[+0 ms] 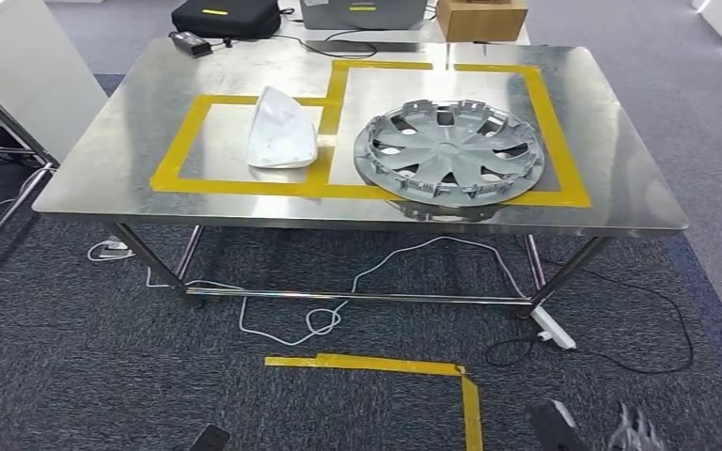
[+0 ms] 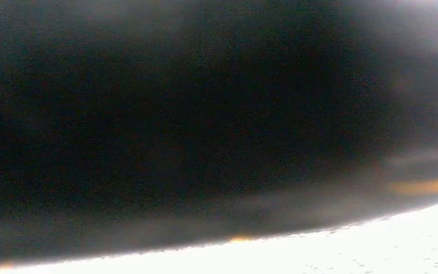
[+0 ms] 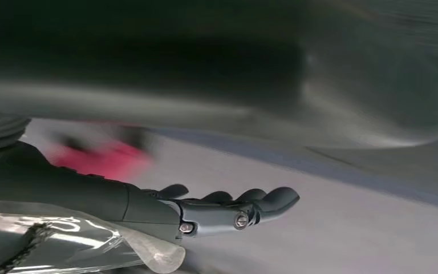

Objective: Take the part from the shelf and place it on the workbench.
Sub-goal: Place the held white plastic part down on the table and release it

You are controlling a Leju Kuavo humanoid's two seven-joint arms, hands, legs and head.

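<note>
- Steel table (image 1: 132, 150) stands on dark carpet (image 1: 75, 376), yellow tape (image 1: 334, 192) marking two boxes on it.
- Grey hubcap (image 1: 449, 150) lies in the right box, white part (image 1: 280, 130) in the left.
- Right hand (image 3: 222, 208) hangs low, fingers stretched, holding nothing.
- Left hand: view dark and blurred, possibly too close; cannot tell.

the right hand (image 3: 228, 208) hangs low, well below and in front of the workbench (image 1: 357, 66), at the head view's lower right edge (image 1: 635, 434). in the right wrist view its dark fingers (image 3: 274, 200) reach out nearly straight, slightly curled, apart, holding nothing. the left wrist view is dark blur; the left hand cannot be made out.
</note>
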